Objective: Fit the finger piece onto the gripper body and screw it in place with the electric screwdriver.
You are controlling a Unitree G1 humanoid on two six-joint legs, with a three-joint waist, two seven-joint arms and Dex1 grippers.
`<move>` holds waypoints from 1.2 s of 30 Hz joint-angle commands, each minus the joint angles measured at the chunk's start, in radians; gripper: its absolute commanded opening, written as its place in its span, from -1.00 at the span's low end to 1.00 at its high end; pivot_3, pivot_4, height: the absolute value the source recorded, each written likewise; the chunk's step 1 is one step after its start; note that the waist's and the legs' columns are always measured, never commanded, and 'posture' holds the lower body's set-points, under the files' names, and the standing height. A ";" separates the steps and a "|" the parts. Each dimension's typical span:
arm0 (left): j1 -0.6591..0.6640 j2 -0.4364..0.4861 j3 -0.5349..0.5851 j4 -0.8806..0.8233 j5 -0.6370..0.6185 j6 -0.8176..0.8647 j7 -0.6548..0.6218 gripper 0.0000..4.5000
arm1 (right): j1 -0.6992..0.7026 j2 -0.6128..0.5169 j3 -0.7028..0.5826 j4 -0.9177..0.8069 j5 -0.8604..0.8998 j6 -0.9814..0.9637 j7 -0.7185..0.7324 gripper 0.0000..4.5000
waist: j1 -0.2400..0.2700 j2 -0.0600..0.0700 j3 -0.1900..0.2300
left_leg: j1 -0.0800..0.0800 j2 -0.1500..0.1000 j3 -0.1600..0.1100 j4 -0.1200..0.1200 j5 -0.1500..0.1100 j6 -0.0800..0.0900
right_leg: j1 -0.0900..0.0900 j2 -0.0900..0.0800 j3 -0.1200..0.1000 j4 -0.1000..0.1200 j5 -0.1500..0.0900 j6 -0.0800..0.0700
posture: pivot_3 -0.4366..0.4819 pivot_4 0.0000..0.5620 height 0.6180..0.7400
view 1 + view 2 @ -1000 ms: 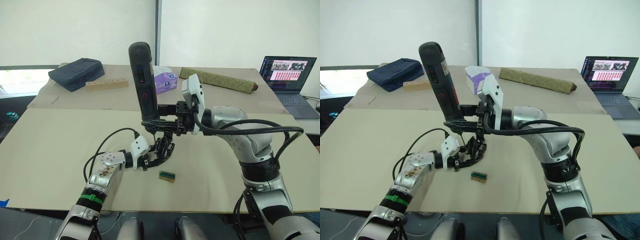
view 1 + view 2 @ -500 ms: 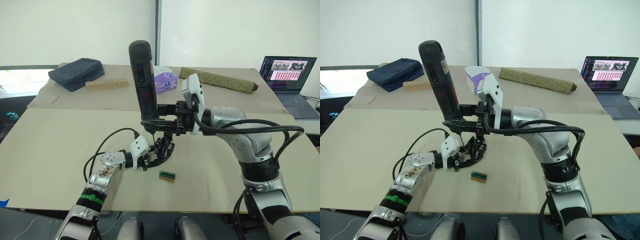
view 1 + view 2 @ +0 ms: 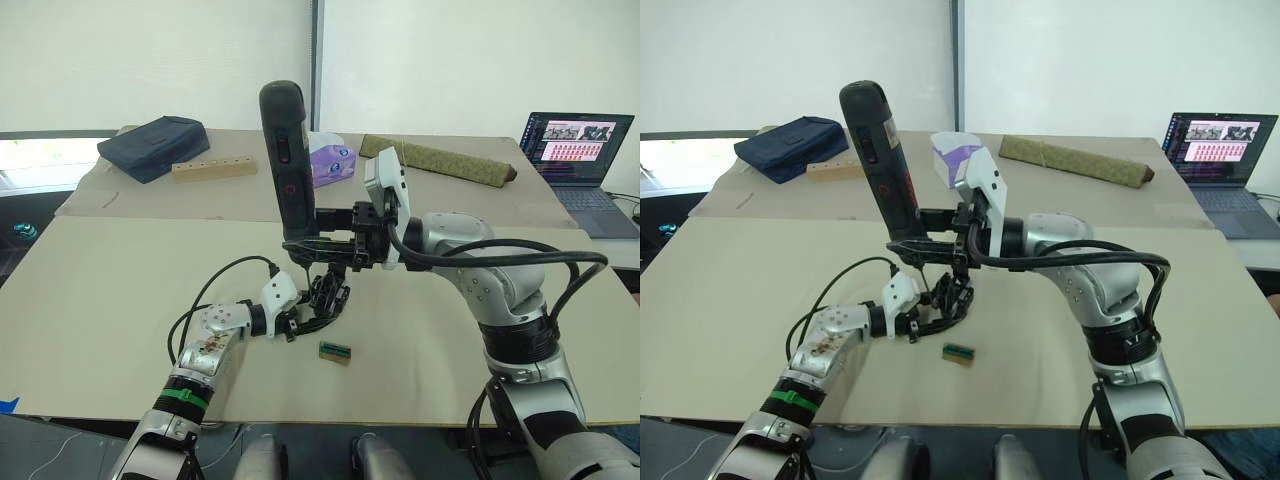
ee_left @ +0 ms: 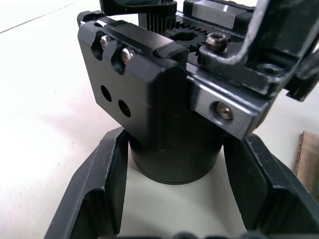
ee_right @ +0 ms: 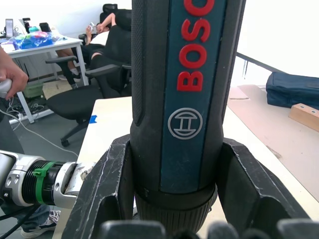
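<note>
The electric screwdriver (image 3: 287, 160), dark with red lettering, stands nearly upright with its bit pointing down over the gripper body (image 3: 328, 297). My right gripper (image 3: 318, 243) is shut on the tool's lower barrel, and its fingers (image 5: 112, 184) press both sides of the electric screwdriver (image 5: 187, 84). The gripper body stands on the table (image 3: 120, 290). My left gripper (image 3: 302, 318) is shut on it, and its fingers (image 4: 99, 189) clamp the round base of the gripper body (image 4: 174, 154). I cannot tell the finger piece apart from the body's black parts.
A small green-and-brown block (image 3: 335, 351) lies just in front of the gripper body. At the back are a navy bag (image 3: 152, 145), a wooden block (image 3: 213, 168), a tissue pack (image 3: 330, 160), a long olive roll (image 3: 440, 160) and a laptop (image 3: 575, 150). A person's hand (image 5: 10, 77) shows.
The screwdriver's top has tipped very slightly to the right. Both grips and the gripper body stay as they were.
</note>
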State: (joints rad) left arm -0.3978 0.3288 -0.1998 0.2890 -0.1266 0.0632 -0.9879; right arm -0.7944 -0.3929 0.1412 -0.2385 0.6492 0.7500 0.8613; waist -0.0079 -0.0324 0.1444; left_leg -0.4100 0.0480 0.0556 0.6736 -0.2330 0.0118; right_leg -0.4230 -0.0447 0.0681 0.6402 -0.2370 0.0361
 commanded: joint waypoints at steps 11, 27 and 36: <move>0.029 -0.003 -0.040 0.051 0.027 0.041 0.004 0.02 | -0.022 0.015 -0.057 -0.018 0.028 -0.015 -0.023 -0.16 | 0.000 0.000 0.000 | 0.000 0.000 0.000 0.000 0.000 0.000 | 0.000 0.000 0.000 0.000 0.000 0.000 | -0.05 -0.47 1.00; 0.028 -0.002 -0.042 0.047 0.026 0.044 0.000 0.02 | -0.018 0.004 -0.056 -0.027 0.026 -0.018 -0.019 -0.16 | 0.001 0.000 0.000 | 0.000 0.000 0.000 0.000 0.000 0.000 | 0.000 0.000 0.000 0.000 0.000 0.000 | -0.05 -0.47 1.00; 0.030 -0.003 -0.043 0.044 0.025 0.049 0.000 0.02 | -0.027 -0.003 -0.061 -0.019 0.025 -0.019 -0.014 -0.16 | 0.001 0.000 0.000 | 0.000 0.000 0.000 0.000 0.000 0.000 | 0.000 0.000 0.000 -0.001 0.000 0.000 | -0.05 -0.47 1.00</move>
State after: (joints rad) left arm -0.3977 0.3273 -0.1999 0.2886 -0.1266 0.0635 -0.9872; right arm -0.7945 -0.3933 0.1323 -0.2263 0.6498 0.7496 0.8439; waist -0.0072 -0.0324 0.1444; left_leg -0.4103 0.0481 0.0555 0.6735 -0.2330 0.0118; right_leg -0.4231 -0.0449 0.0680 0.6397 -0.2370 0.0361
